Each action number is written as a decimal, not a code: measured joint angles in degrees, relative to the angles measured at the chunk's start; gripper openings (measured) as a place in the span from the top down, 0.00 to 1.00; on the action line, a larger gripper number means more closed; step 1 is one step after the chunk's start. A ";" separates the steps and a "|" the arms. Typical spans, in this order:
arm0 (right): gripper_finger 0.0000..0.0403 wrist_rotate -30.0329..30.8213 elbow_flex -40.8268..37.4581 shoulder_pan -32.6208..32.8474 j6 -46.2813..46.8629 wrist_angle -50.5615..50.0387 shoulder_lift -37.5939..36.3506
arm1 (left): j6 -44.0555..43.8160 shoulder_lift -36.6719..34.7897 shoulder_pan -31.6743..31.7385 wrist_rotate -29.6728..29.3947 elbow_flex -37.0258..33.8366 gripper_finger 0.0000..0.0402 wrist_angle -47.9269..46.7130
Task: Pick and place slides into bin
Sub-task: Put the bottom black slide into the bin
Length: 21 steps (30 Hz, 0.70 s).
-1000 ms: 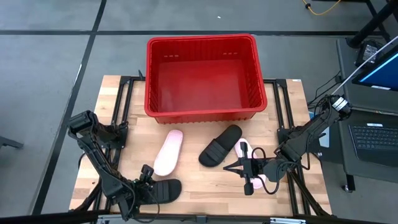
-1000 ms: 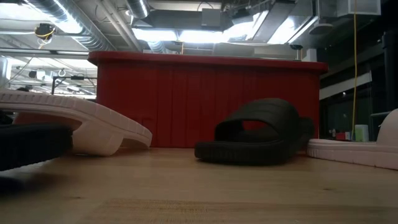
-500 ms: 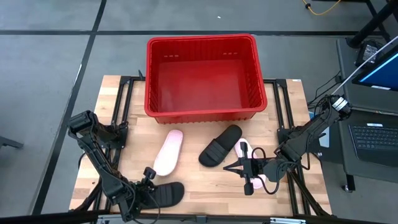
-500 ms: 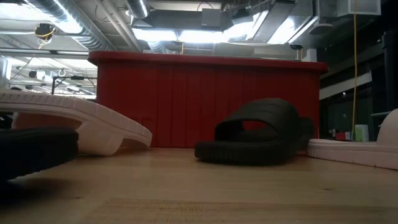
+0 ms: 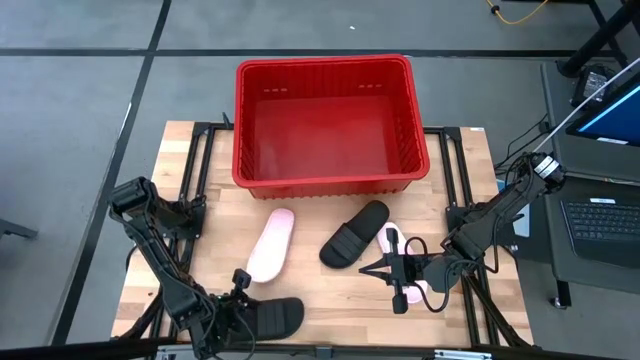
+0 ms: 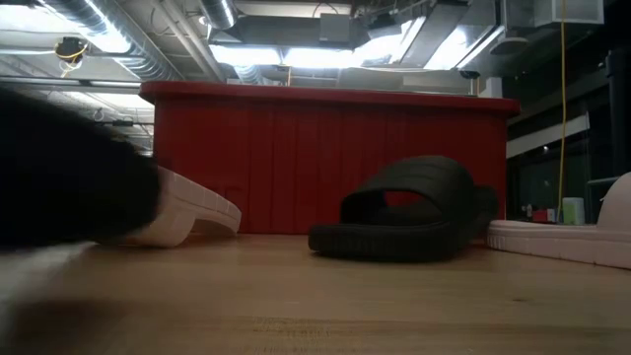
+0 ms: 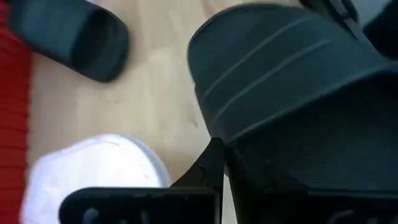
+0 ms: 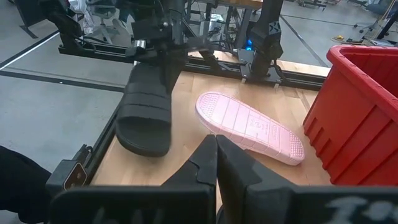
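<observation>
From above, my left gripper (image 5: 243, 303) is clamped on a black slide (image 5: 272, 317) at the table's (image 5: 330, 290) near-left corner, the red bin (image 5: 330, 178) empty at the far edge. Right wrist view shows that slide (image 8: 146, 102) lifted clear — the pickup is done, I judge. Next comes the carry over the rim; my right gripper (image 5: 396, 272) waits, closed, near the right edge.

bin (image 5: 250, 160): I see its mouth open, nothing over it.
strip before bin: a pink slide (image 5: 271, 245), sole up, and a black slide (image 5: 353, 234) lie here, a bare lane between them.
front left corner: my left gripper (image 5: 240, 300), clamped on another black slide (image 5: 272, 316), fills it.
right side: my right gripper (image 5: 393, 268), shut, hangs over a second pink slide (image 5: 392, 239), blocking that edge.
front middle: bare wood, free passage.
</observation>
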 joint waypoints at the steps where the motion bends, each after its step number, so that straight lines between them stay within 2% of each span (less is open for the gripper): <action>1: 0.98 0.00 0.00 0.00 0.00 0.00 0.00 | 0.41 0.00 0.07 -1.36 0.34 0.99 -0.05; 15: 0.98 0.01 0.00 0.00 -0.47 1.66 0.00 | 14.30 -0.02 5.27 -25.12 7.97 0.99 -0.62; 21: 0.98 0.00 -0.02 0.00 -9.54 5.67 -0.02 | 21.55 -0.04 10.10 -32.02 10.61 0.99 -0.59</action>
